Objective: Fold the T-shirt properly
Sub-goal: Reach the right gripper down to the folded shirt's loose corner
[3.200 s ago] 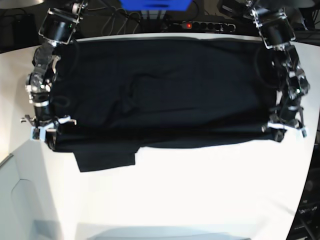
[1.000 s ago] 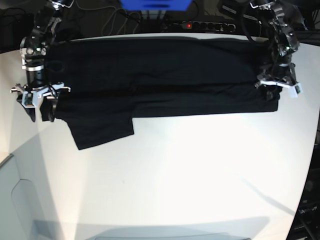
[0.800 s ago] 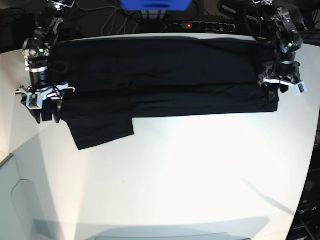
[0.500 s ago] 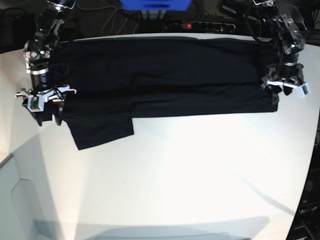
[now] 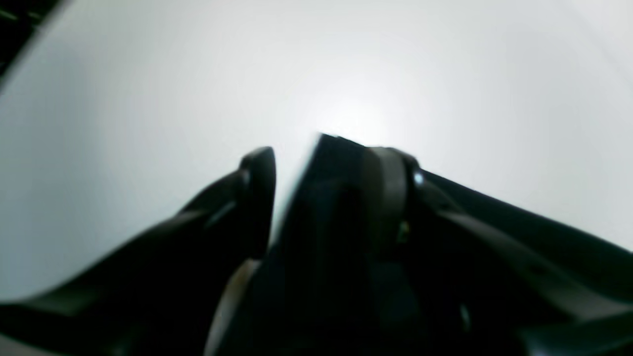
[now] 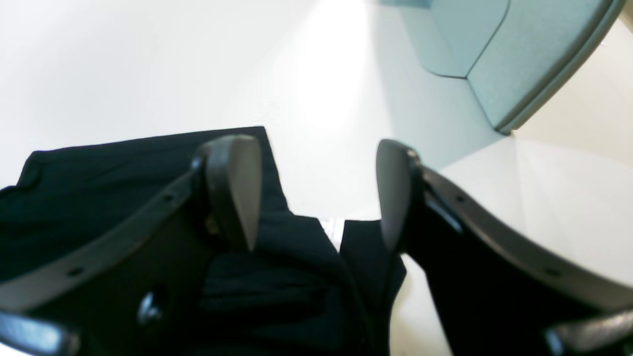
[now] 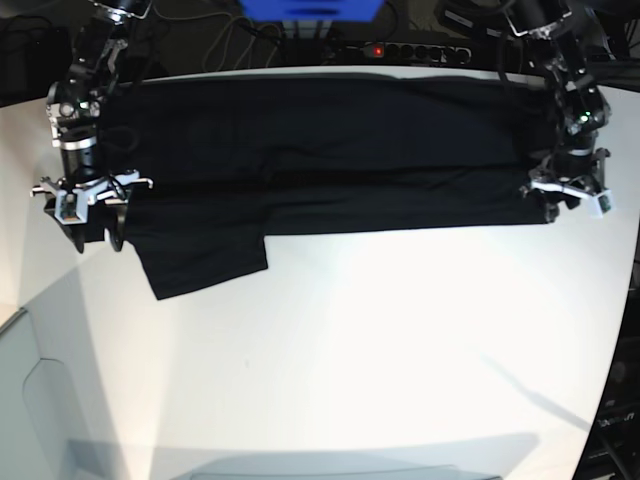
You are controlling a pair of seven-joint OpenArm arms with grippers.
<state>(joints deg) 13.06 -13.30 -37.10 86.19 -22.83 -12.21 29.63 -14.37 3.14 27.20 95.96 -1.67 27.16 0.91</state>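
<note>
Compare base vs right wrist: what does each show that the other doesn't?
Base only: the whole T-shirt folded into a long band across the table, a sleeve sticking out toward the front, both arms at the band's ends, the left gripper, a power strip behind.

Right wrist only: a close look at the right gripper, its fingers apart with cloth below and none pinched between them, plus a pale green panel.

Both: black shirt, white table, right gripper.
</note>
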